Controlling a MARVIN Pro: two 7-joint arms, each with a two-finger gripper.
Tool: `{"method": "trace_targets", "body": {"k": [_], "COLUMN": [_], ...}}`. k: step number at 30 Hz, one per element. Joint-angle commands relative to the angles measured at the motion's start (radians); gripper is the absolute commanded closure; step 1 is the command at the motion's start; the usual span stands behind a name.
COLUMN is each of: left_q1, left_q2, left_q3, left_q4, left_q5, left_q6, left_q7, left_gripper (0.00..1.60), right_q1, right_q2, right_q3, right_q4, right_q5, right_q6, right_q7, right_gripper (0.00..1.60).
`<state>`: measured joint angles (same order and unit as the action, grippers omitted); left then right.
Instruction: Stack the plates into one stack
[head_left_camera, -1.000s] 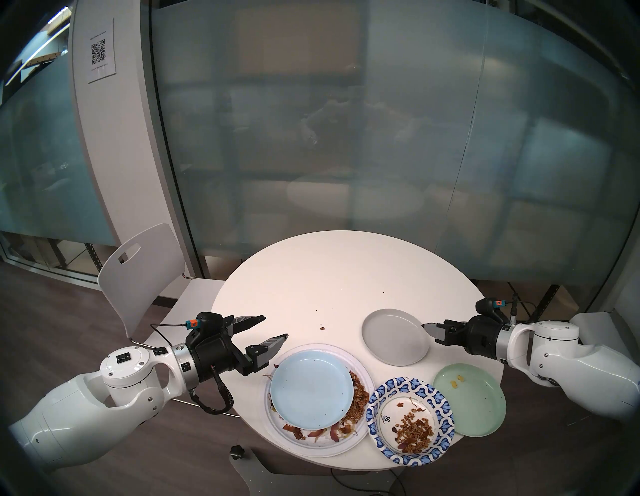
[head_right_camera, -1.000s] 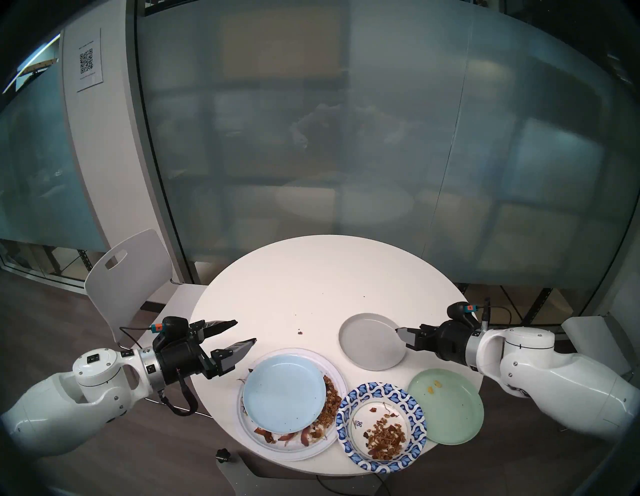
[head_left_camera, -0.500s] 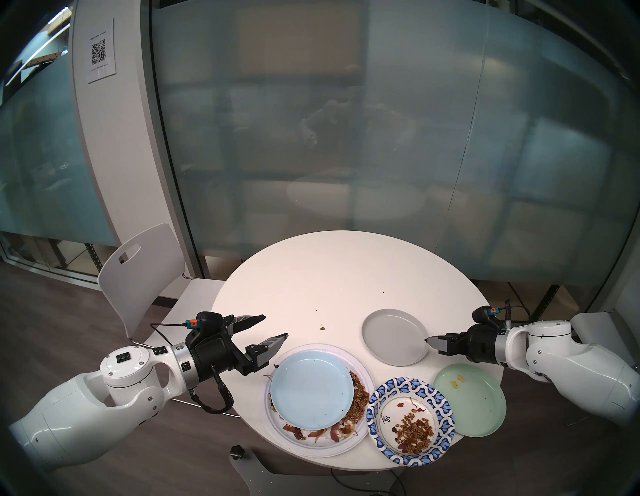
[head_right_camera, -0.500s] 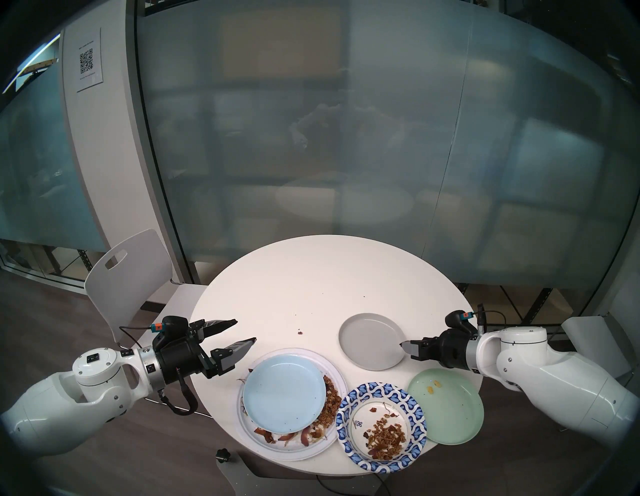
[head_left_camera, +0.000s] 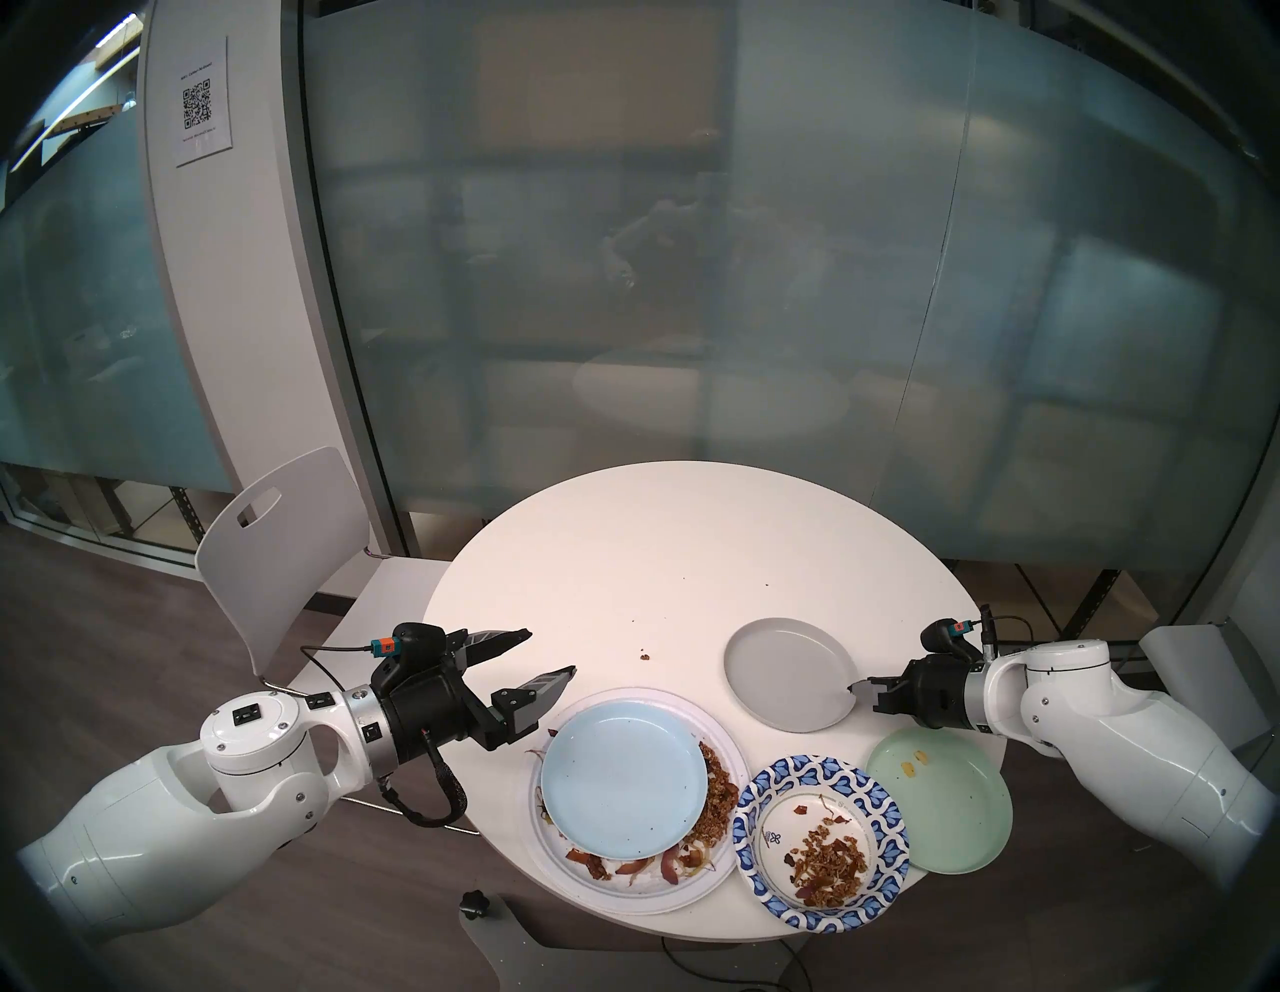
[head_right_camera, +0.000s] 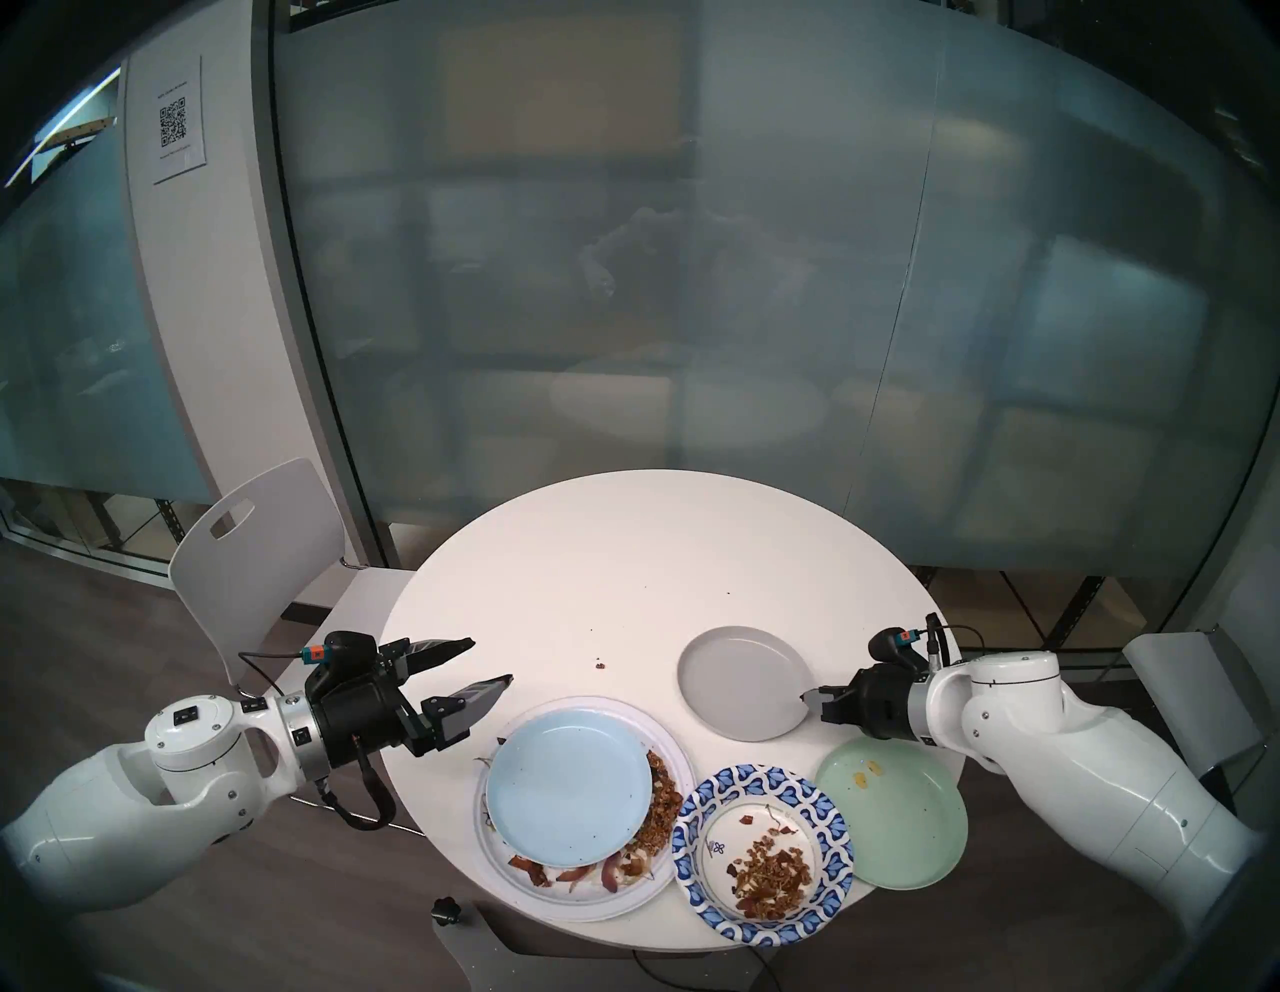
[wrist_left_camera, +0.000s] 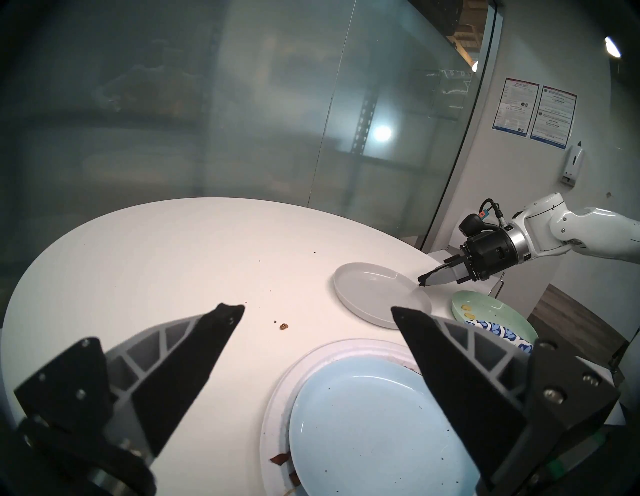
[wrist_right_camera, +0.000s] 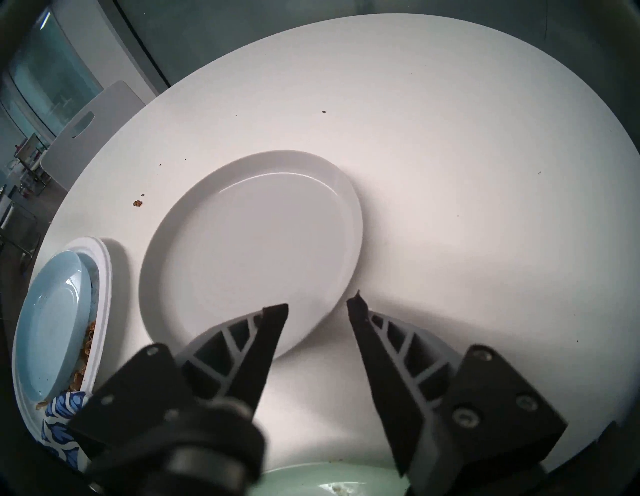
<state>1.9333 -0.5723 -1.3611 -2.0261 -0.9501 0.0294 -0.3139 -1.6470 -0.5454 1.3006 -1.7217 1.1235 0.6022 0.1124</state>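
One grey plate (head_left_camera: 789, 673) lies flat on the table (head_left_camera: 658, 540), near its right edge. A second ago the right gripper (wrist_right_camera: 317, 306) hung higher with its fingers wide. Now it has come down to the plate's near rim and the fingers have started to close. One finger sits over the plate and the other just outside the rim, with a gap between them, so nothing is held yet. I think a grab on this plate comes next.

Two plates already make a small stack near the front edge: the blue plate (head_left_camera: 623, 776) sits on the big white plate (head_left_camera: 692, 893), with food scraps beside it. The patterned plate (head_left_camera: 821, 838) is just right of the stack, and the green plate (head_left_camera: 942, 796) is at the table's right edge, close under the right arm. None of these have moved.

The left gripper (head_left_camera: 550, 654) has stayed still above the left side of the table, fingers wide apart and empty.

Three plates still need to go on the stack.
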Motion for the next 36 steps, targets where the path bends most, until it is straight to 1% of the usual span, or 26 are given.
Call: {"method": "trace_targets", "body": {"k": [1, 5, 7, 8, 9, 10, 11, 12, 13, 15, 16, 17, 18, 20, 21, 22, 23, 26, 29, 32, 34, 36], "left_q1": [-0.003, -0.003, -0.003, -0.003, -0.003, -0.003, -0.002, -0.002, -0.002, -0.002, -0.002, -0.002, -0.002, -0.002, -0.002, -0.002, -0.002, -0.003, -0.003, -0.003, -0.003, -0.003], "left_q2": [-0.003, -0.002, -0.002, -0.002, -0.002, -0.002, -0.002, -0.002, -0.002, -0.002, -0.002, -0.002, -0.002, -0.002, -0.002, -0.002, -0.002, -0.001, -0.001, -0.001, -0.001, -0.001], "left_q3": [-0.009, -0.009, -0.009, -0.009, -0.009, -0.009, -0.009, -0.009, -0.009, -0.009, -0.009, -0.009, -0.009, -0.009, -0.009, -0.009, -0.009, -0.008, -0.008, -0.008, -0.008, -0.007], "left_q4": [-0.019, -0.019, -0.019, -0.019, -0.019, -0.019, -0.019, -0.019, -0.019, -0.02, -0.02, -0.02, -0.02, -0.02, -0.02, -0.02, -0.02, -0.02, -0.019, -0.02, -0.019, -0.019], "left_q5": [0.0, 0.0, 0.0, 0.0, 0.0, 0.0, 0.0, 0.0, 0.0, 0.0, 0.0, 0.0, 0.0, 0.0, 0.0, 0.0, 0.0, 0.0, 0.0, 0.0, -0.001, -0.001], "left_q6": [-0.01, -0.01, -0.01, -0.01, -0.01, -0.01, -0.011, -0.011, -0.011, -0.011, -0.011, -0.011, -0.011, -0.011, -0.011, -0.011, -0.011, -0.011, -0.011, -0.011, -0.011, -0.011], "left_q7": [0.003, 0.003, 0.003, 0.004, 0.004, 0.004, 0.004, 0.004, 0.004, 0.004, 0.005, 0.005, 0.005, 0.005, 0.005, 0.005, 0.005, 0.005, 0.005, 0.005, 0.005, 0.005], "left_gripper": [0.0, 0.0, 0.0, 0.0, 0.0, 0.0, 0.0, 0.0, 0.0, 0.0, 0.0, 0.0, 0.0, 0.0, 0.0, 0.0, 0.0, 0.0, 0.0, 0.0, 0.0, 0.0], "right_q1": [0.112, 0.156, 0.178, 0.177, 0.193, 0.193, 0.212, 0.212, 0.23, 0.241, 0.248, 0.251, 0.251, 0.256, 0.26, 0.258, 0.258, 0.255, 0.254, 0.249, 0.249, 0.246], "right_q2": [-0.077, -0.105, -0.114, -0.121, -0.125, -0.125, -0.132, -0.132, -0.135, -0.139, -0.139, -0.141, -0.141, -0.149, -0.151, -0.157, -0.157, -0.166, -0.17, -0.183, -0.189, -0.201], "right_q3": [-0.01, -0.035, -0.05, -0.047, -0.06, -0.06, -0.075, -0.075, -0.09, -0.099, -0.105, -0.107, -0.107, -0.104, -0.104, -0.094, -0.094, -0.063, -0.048, -0.018, -0.003, 0.018], "right_q4": [0.033, 0.072, 0.089, 0.093, 0.104, 0.104, 0.122, 0.122, 0.136, 0.146, 0.151, 0.154, 0.154, 0.155, 0.157, 0.161, 0.161, 0.159, 0.159, 0.162, 0.158, 0.143], "right_q5": [-0.048, -0.081, -0.092, -0.101, -0.107, -0.107, -0.12, -0.12, -0.129, -0.136, -0.137, -0.141, -0.141, -0.146, -0.15, -0.147, -0.147, -0.133, -0.128, -0.106, -0.089, -0.052], "right_q6": [0.035, 0.061, 0.071, 0.078, 0.083, 0.083, 0.092, 0.092, 0.098, 0.102, 0.103, 0.103, 0.103, 0.097, 0.096, 0.083, 0.083, 0.068, 0.06, 0.042, 0.036, 0.032], "right_q7": [0.029, 0.052, 0.062, 0.066, 0.071, 0.071, 0.081, 0.081, 0.09, 0.097, 0.1, 0.101, 0.101, 0.094, 0.092, 0.091, 0.091, 0.084, 0.082, 0.086, 0.1, 0.132], "right_gripper": [0.44, 0.43, 0.46, 0.48, 0.59, 0.59, 0.81, 0.81, 0.94, 1.02, 1.03, 1.09, 1.09, 1.19, 1.21, 1.6, 1.6, 1.6, 1.6, 1.6, 1.6, 1.6]}}
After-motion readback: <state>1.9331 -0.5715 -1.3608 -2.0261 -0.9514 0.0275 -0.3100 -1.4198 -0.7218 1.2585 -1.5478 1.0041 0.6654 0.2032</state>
